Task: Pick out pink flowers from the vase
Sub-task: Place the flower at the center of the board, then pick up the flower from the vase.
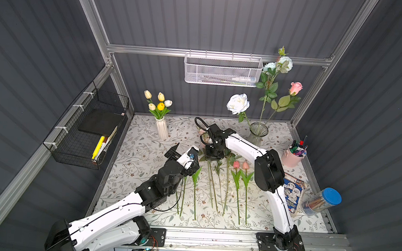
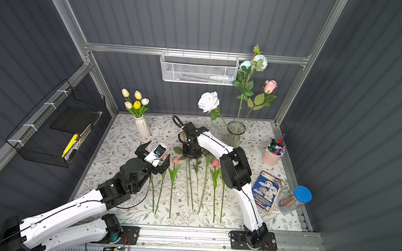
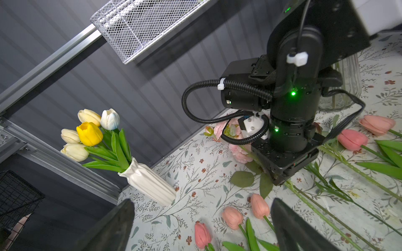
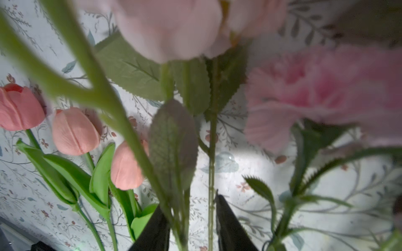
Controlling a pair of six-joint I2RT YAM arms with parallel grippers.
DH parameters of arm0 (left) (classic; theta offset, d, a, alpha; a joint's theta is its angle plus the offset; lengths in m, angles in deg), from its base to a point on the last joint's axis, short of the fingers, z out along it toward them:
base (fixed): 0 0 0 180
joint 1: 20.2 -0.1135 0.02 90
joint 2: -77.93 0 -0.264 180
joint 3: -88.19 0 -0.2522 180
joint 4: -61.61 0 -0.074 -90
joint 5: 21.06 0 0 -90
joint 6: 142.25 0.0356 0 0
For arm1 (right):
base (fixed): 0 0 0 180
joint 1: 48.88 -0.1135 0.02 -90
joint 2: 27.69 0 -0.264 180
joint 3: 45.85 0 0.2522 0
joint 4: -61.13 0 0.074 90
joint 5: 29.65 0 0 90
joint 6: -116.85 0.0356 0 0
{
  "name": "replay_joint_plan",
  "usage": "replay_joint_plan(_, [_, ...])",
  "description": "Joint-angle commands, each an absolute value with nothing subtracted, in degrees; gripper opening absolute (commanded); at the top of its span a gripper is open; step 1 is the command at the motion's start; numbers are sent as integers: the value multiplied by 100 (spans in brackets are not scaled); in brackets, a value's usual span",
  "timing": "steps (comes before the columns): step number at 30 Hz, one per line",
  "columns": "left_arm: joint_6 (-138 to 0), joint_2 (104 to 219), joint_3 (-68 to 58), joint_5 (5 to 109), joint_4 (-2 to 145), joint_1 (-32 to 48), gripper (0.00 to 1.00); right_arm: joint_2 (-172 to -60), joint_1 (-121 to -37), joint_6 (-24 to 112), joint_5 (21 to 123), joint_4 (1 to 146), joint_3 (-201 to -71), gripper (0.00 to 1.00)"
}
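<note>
Right now I'm watching the right claw (image 4: pixel 190 202) pointing down at the floral surface (image 1: pixel 144 156). Its fingers (image 4: pixel 230 226) are standing apart, with green stems (image 4: pixel 210 165) running through the gap. I'm not able to tell whether either finger is touching them. Just beyond, a pale pink bloom (image 4: pixel 169 28) and a ruffled pink carnation spray (image 4: pixel 315 93) are filling the right wrist view, both blurred.

The left claw (image 3: pixel 201 201) is hanging over the surface, spread wide and gripping nothing. Three pink tulips (image 3: pixel 232 217) are lying on the surface just ahead of it.

In both top views I'm seeing long-stemmed flowers lying side by side between the two arms, with their stems pointing toward the arm bases. Two more of the tulips (image 1: pixel 236 164) are lying beside the right arm.

Further back on the right, one pink rose (image 1: pixel 296 88) is standing in the glass vase (image 1: pixel 257 132), not yet taken out. It is sharing the vase with a large white rose (image 1: pixel 238 103) and tall pale blue roses (image 1: pixel 284 63).

At the back left, well apart from both claws, a white ribbed vase (image 1: pixel 162 128) is holding yellow and cream tulips (image 1: pixel 160 102).
</note>
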State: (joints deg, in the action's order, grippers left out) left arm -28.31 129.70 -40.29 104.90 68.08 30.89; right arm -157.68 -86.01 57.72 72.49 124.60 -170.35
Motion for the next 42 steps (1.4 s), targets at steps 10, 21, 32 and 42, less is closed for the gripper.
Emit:
replay_joint_plan(10, [-2852, 12934, -3916, 10409, 6843, 3103, 99, -14373, -8656, 5770, 7013, 12300, -16150, 39])
replay_joint_plan(21, [-2837, 12882, -3977, 10545, 6746, 3104, 99, -13216, -9024, 5333, 6559, 11720, -15451, 35])
replay_joint_plan(32, [-2874, 12838, -4000, 10579, 6729, 3104, 99, -10246, -9247, 4720, 6453, 10398, -13253, 28])
replay_joint_plan(42, [-3069, 12940, -3929, 9874, 6958, 3103, 99, -8234, -8605, 4214, 5463, 10435, -13099, 21])
